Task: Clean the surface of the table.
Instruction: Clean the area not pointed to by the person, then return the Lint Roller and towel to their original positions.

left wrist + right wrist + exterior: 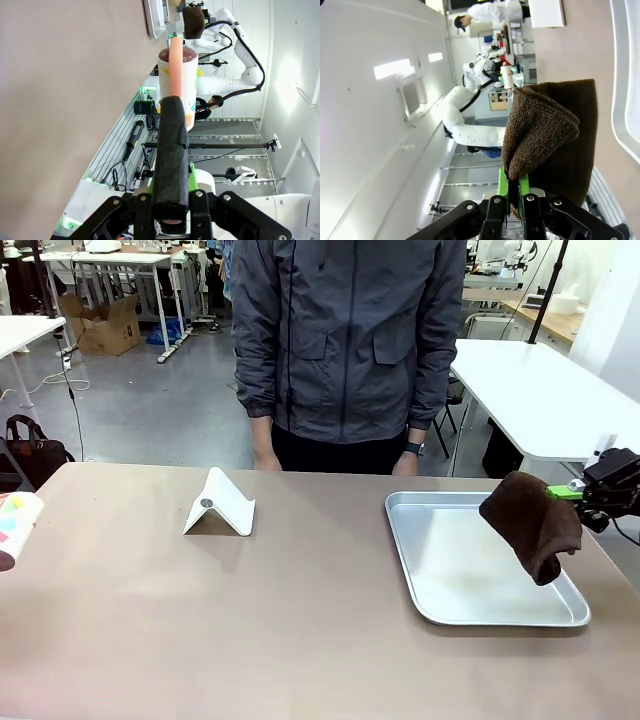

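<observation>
Starting with the taupe-brown table [300,630]: stretched across the whole front view, mostly bare. On top, a white folded stand [218,505] left of centre and a shallow silver tray [500,621] over on the right, well apart.

Hanging over the tray's right side, a dark brown cloth [530,525], pinched by a bunched edge in the right gripper [514,186], jaws squeezed tight. Touching the tray or not, can't tell. Probably meant as the wiper, not yet down on the tabletop.

At the table's left edge, left gripper [171,200] clenched around a black foam-wrapped handle [171,150] with a pink shaft, ending at a white cylinder with coloured print [177,70]. Maybe a roller, hard to say.

Across the far edge, a person [345,340] in a grey jacket, arms down, seemingly leaving room.
</observation>
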Robot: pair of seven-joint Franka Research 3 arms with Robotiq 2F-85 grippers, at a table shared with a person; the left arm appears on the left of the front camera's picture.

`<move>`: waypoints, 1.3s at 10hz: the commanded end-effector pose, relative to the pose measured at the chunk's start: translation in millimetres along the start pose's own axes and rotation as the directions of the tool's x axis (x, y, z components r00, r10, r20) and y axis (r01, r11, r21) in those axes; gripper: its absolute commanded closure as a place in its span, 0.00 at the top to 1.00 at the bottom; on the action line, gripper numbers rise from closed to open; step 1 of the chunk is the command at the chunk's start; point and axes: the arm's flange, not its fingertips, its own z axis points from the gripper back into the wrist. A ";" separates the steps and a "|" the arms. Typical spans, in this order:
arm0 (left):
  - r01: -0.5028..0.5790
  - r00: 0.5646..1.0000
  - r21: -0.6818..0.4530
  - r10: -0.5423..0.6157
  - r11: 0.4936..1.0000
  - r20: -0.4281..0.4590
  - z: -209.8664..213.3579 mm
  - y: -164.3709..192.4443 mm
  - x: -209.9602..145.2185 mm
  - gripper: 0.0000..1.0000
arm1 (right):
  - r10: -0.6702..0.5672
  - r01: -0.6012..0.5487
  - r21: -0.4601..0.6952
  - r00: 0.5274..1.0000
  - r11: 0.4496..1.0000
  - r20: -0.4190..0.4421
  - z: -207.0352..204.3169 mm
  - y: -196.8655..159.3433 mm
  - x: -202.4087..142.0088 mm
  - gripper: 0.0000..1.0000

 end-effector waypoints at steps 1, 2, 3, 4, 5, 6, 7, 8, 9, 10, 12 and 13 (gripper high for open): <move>-0.001 1.000 0.002 0.001 1.000 -0.007 -2.5 -3.7 -3.1 0.22 | -0.005 0.005 0.004 1.000 1.000 -0.018 -2.8 3.8 3.4 0.00; -0.001 1.000 0.002 0.001 1.000 -0.007 -2.5 -3.7 -3.1 0.22 | -0.005 0.005 0.004 1.000 1.000 -0.018 -2.8 3.8 3.4 0.00; -0.001 1.000 0.002 0.001 1.000 -0.007 -2.5 -3.7 -3.1 0.22 | -0.005 0.005 0.004 1.000 1.000 -0.018 -2.8 3.8 3.4 0.00; -0.001 1.000 0.002 0.001 1.000 -0.007 -2.5 -3.7 -3.1 0.22 | -0.005 0.005 0.004 1.000 1.000 -0.018 -2.8 3.8 3.4 0.00; -0.001 1.000 0.002 0.001 1.000 -0.007 -2.5 -3.7 -3.1 0.22 | -0.005 0.005 0.004 1.000 1.000 -0.018 -2.8 3.8 3.4 0.00; -0.001 1.000 0.002 0.001 1.000 -0.007 -2.5 -3.7 -3.1 0.22 | -0.005 0.005 0.004 1.000 1.000 -0.018 -2.8 3.8 3.4 0.00; -0.001 1.000 0.002 0.001 1.000 -0.007 -2.5 -3.7 -3.1 0.22 | -0.005 0.005 0.004 1.000 1.000 -0.018 -2.8 3.8 3.4 0.00; -0.001 1.000 0.002 0.001 1.000 -0.007 -2.5 -3.7 -3.1 0.22 | -0.005 0.005 0.004 1.000 1.000 -0.018 -2.8 3.8 3.4 0.00; -0.001 1.000 0.002 0.001 1.000 -0.007 -2.5 -3.7 -3.1 0.22 | -0.005 0.005 0.004 1.000 1.000 -0.018 -2.8 3.8 3.4 0.00; -0.001 1.000 0.002 0.001 1.000 -0.007 -2.5 -3.7 -3.1 0.22 | -0.005 0.005 0.004 1.000 1.000 -0.018 -2.8 3.8 3.4 0.00; -0.001 1.000 0.002 0.001 1.000 -0.007 -2.5 -3.7 -3.1 0.22 | -0.005 0.005 0.004 1.000 1.000 -0.018 -2.8 3.8 3.4 0.00; -0.001 1.000 0.002 0.001 1.000 -0.007 -2.5 -3.7 -3.1 0.22 | -0.005 0.005 0.004 1.000 1.000 -0.018 -2.8 3.8 3.4 0.00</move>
